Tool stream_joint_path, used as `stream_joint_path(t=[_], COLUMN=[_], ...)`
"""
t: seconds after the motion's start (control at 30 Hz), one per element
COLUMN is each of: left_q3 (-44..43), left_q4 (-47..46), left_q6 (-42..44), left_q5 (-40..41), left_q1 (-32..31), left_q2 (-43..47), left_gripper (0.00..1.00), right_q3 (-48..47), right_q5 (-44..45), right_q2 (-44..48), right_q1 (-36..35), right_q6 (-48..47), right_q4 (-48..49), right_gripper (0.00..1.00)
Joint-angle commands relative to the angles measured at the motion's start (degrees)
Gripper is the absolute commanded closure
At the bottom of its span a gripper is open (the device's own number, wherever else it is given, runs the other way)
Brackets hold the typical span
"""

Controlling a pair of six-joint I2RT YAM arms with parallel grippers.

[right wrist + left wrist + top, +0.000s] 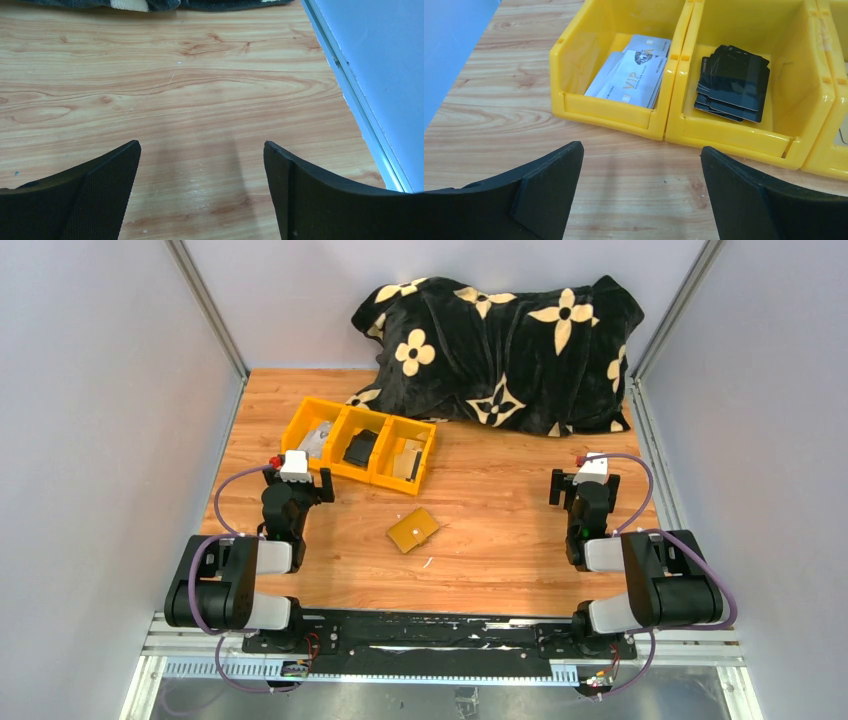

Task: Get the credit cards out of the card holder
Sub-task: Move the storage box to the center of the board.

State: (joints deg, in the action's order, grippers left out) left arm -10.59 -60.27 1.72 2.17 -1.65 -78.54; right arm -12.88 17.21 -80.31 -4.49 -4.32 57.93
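Observation:
The card holder (413, 530), a small mustard-yellow wallet, lies shut on the wooden table between the two arms; nothing inside it shows. Pale silver credit cards (631, 80) lie stacked in the left compartment of a yellow bin (609, 107), also seen from above (315, 440). My left gripper (641, 150) is open and empty, low over bare wood just in front of that bin, left of the wallet (297, 480). My right gripper (201, 147) is open and empty over bare wood at the right (585, 480), well apart from the wallet.
The yellow three-compartment bin (383, 472) stands behind the wallet; its middle compartment holds a black flat stack (734, 82), its right one a pale item (408, 458). A black flowered blanket (500, 340) covers the back. A metal rail (355, 100) and walls edge the table.

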Motion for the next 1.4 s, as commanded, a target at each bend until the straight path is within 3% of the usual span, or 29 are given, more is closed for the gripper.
stream_joint_path(t=[0.0, 0.43, 0.53, 0.73, 0.83, 0.93, 1.0, 1.23, 1.37], left_q3=[-0.94, -1.33, -5.29, -14.21, -20.87, -29.58, -35.59, -44.57, -46.87], left_q4=[-0.54, 1.95, 13.83, 38.12, 52.00, 67.19, 76.84, 89.99, 95.07], left_q6=[0.48, 1.12, 1.84, 4.24, 3.74, 4.10, 5.45, 6.83, 7.09], left_q5=[0.75, -0.64, -0.87, -5.79, -9.49, -12.50, -13.89, -13.06, -12.56], left_q1=[-0.21, -0.09, 0.28, 2.31, 4.40, 5.45, 5.92, 8.21, 9.22], left_q2=[0.05, 2.47, 8.17, 17.17, 20.09, 20.45, 20.11, 21.33, 21.91], left_gripper=[0.00, 0.00, 0.00, 0.00, 0.00, 0.00, 0.00, 0.00, 0.00], right_q3=[0.42, 0.78, -4.17, -18.66, -24.19, -27.23, -29.76, -35.00, -41.96], right_q5=[1.32, 2.84, 9.72, 8.20, -2.28, -3.66, -8.47, -26.74, -22.31], right_q2=[-0.02, 1.40, 9.58, 21.02, 23.06, 22.70, 22.15, 14.71, 10.67], right_q1=[0.69, 0.17, -2.49, -2.60, -2.56, -2.47, -1.87, 0.14, -6.49], right_q6=[0.45, -0.25, 0.20, 12.24, 17.02, 31.99, 38.52, 37.02, 32.53], right_q4=[1.61, 3.06, -13.06, -44.04, -48.86, -49.25, -54.69, -58.97, -65.98], right_gripper=[0.04, 0.04, 0.04, 0.03, 0.03, 0.03, 0.03, 0.03, 0.03])
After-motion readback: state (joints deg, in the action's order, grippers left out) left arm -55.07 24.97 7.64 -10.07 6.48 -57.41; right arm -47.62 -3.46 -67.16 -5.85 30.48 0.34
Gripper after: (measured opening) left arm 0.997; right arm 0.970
